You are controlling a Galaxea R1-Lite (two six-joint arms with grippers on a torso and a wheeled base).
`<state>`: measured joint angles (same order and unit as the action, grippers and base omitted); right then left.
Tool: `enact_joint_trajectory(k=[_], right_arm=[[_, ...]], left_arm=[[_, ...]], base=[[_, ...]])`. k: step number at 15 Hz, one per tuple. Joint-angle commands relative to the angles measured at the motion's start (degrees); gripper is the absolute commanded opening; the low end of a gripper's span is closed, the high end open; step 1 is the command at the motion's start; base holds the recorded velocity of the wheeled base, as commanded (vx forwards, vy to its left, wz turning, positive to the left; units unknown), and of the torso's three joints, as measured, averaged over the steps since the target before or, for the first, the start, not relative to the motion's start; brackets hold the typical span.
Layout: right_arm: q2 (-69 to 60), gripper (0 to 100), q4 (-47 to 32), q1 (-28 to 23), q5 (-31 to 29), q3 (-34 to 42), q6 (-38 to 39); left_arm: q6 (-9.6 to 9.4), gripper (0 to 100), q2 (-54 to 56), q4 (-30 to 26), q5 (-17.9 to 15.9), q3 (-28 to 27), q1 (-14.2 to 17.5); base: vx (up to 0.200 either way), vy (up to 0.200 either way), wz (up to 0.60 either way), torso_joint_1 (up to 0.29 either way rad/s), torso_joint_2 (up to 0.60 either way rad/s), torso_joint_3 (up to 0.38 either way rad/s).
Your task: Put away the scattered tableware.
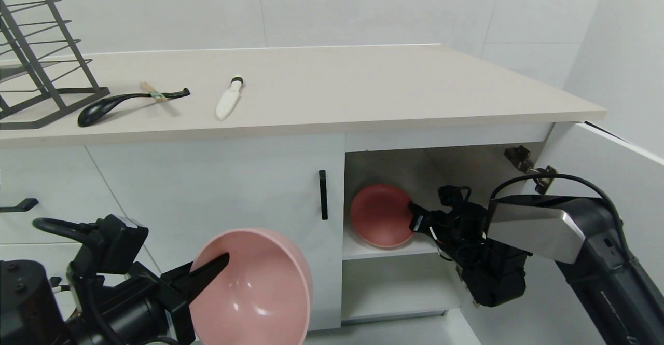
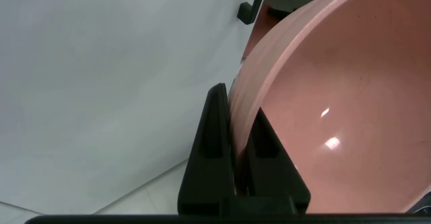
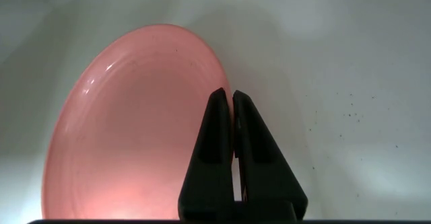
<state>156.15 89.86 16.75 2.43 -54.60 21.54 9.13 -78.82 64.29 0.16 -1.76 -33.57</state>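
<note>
Fingers (image 2: 214,143) of left gripper (image 1: 217,263): closed on rim of pink bowl (image 1: 259,288), one inside, one outside; bowl held tilted at 7 o'clock, in front of shut cabinet door (image 1: 218,189). At 9 to 10 o'clock on counter (image 1: 363,85): wire rack (image 1: 36,75), black spoon (image 1: 104,107), chopsticks (image 1: 154,92) across its handle, white knife (image 1: 228,100) apart from both. At 5 o'clock, inside open cabinet: pink plate (image 1: 378,215) tilted on edge on upper shelf (image 1: 363,249), right gripper (image 1: 413,219) pinching its rim at plate's 3 o'clock, fingers nearly together.

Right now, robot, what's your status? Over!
Left end effector shut on pink bowl, low before closed door. Right end effector shut on pink plate, tilted on cabinet shelf. Spoon, knife on counter. Nothing blocking.
</note>
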Motion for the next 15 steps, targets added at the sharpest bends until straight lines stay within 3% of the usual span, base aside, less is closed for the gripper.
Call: enact_joint_trajectory(k=[1,9,10,15], right_arm=[[-0.06,0,-1.09,-0.14,0.04,-1.12,0.17],[-0.41,0,-6.1,-0.14,-1.37,-2.09,0.26],[-0.41,100,-6.1,-0.14,-1.37,-2.09,0.34],[-0.14,100,-2.32,-0.14,-1.37,-1.56,-1.15]], left_arm=[[0.01,0,-0.1,0.04,0.02,0.0,0.0],[-0.17,0,0.25,0.13,0.02,0.0,-0.27],[-0.17,0,0.16,0.13,0.02,0.0,-0.35],[-0.25,0,0.07,0.04,0.02,0.0,-0.62]], base=[[0.0,0.0,0.0,0.0,0.0,0.0],[0.0,0.0,0.0,0.0,0.0,0.0],[0.0,0.0,0.0,0.0,0.0,0.0],[0.0,0.0,0.0,0.0,0.0,0.0]])
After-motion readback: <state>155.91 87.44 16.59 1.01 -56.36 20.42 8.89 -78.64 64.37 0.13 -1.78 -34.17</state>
